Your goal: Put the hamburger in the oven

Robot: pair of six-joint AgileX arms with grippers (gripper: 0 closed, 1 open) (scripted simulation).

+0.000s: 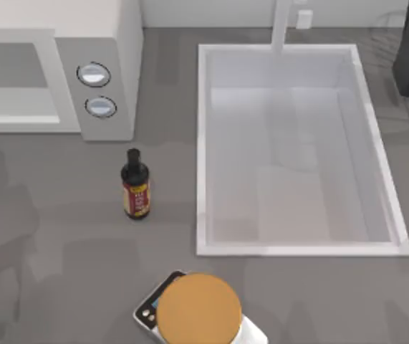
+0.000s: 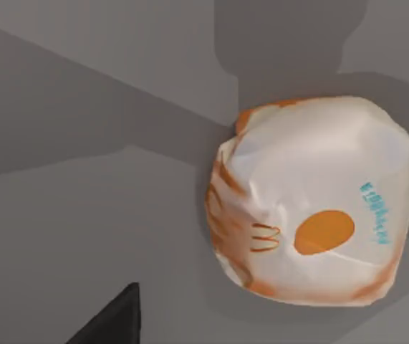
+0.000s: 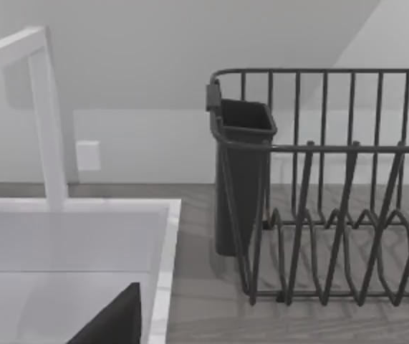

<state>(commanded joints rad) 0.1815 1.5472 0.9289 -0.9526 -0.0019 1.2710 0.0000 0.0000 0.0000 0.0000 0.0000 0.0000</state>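
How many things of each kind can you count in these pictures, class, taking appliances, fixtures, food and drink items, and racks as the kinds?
Appliances: 2, the oven and the scale under the orange-brown disc.
Fixtures: 2, the sink and its faucet.
Food and drink: 3, the hamburger, the bottle and that disc.
Racks: 1, the dish rack.
Total: 8.

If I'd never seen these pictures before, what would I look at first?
Probably the wrapped hamburger, a pale bundle with an orange spot, lying on the grey table right under the left arm's camera. From above, the big white sink takes up the table's right half, with the white oven and its two dials at the back left. A dark sauce bottle stands between them.
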